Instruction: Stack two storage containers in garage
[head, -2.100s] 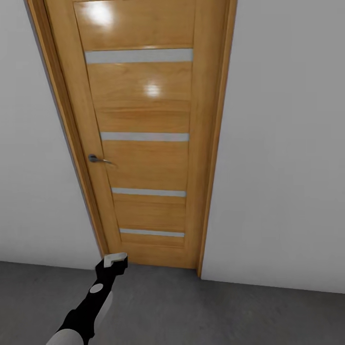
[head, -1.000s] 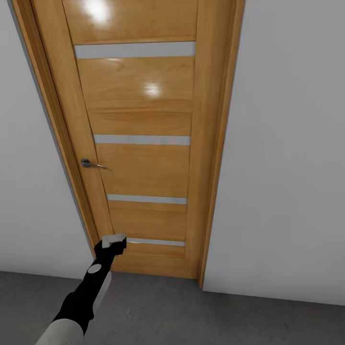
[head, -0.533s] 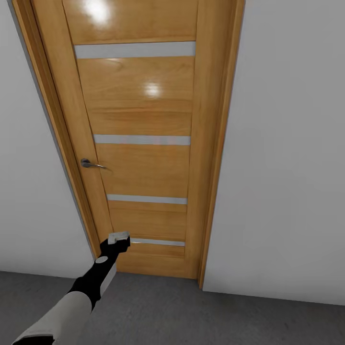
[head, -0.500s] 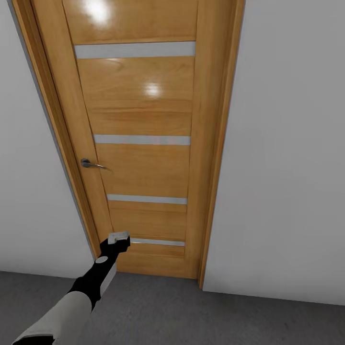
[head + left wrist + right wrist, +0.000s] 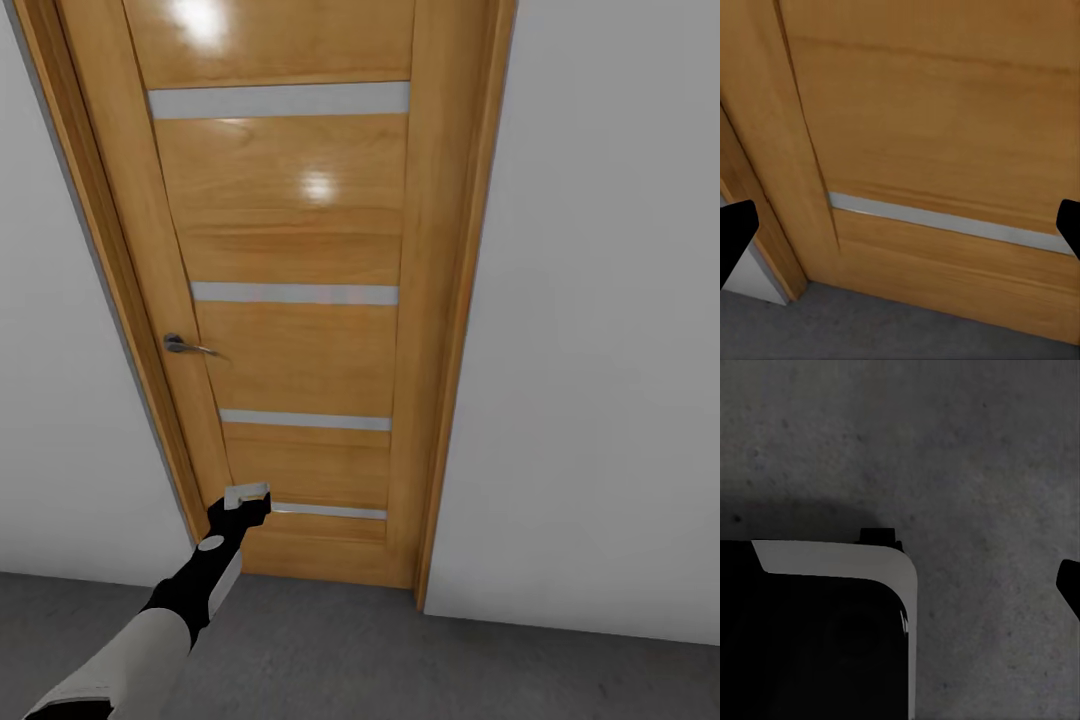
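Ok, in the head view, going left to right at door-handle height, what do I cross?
White wall left of the door → wooden door frame's left post → grey metal lever handle → orange-brown panelled wooden door → white wall right of the door.

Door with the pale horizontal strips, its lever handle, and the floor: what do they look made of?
The orange-brown panelled door looks like varnished wood: visible grain, glossy highlights. Its pale horizontal strips could be frosted glass or metal inlay; I can't tell which. The small grey lever handle looks like brushed metal. The dark grey speckled floor reads as rough matt concrete, also seen in the right wrist view.
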Robot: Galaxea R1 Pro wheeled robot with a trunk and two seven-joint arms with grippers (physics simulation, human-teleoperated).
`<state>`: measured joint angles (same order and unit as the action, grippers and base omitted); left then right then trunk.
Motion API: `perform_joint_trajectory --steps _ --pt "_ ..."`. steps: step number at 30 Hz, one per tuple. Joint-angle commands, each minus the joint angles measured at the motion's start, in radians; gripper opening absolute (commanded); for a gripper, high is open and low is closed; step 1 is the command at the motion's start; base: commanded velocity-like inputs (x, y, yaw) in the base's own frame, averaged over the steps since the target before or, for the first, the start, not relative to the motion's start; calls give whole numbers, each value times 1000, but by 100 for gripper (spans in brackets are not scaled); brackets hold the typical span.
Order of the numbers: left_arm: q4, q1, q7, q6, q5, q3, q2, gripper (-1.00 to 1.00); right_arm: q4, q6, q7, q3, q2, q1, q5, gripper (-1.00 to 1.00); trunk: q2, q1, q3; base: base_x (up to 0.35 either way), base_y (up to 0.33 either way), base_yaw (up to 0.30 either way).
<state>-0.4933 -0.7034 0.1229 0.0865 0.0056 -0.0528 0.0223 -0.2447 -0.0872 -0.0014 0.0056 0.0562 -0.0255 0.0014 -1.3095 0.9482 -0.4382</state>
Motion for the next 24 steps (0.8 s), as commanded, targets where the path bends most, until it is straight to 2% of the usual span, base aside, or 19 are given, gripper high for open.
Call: perform_joint_trajectory --steps 1,9,16,24 --pt "1 -1 0 4 1 -4 1 100 1 -4 0 1 0 -1 0 100 -1 0 -1 70 0 0" --pt "1 -1 0 4 1 -5 0 100 1 -5 0 1 0 -1 0 100 -1 0 -1 38 0 0" --pt "1 -1 0 5 1 -5 -8 100 1 -5 0 1 0 -1 0 100 -1 0 -1 212 0 0" --pt "1 -1 0 5 1 -6 -10 100 1 -5 0 1 0 -1 0 100 -1 0 -1 50 0 0"
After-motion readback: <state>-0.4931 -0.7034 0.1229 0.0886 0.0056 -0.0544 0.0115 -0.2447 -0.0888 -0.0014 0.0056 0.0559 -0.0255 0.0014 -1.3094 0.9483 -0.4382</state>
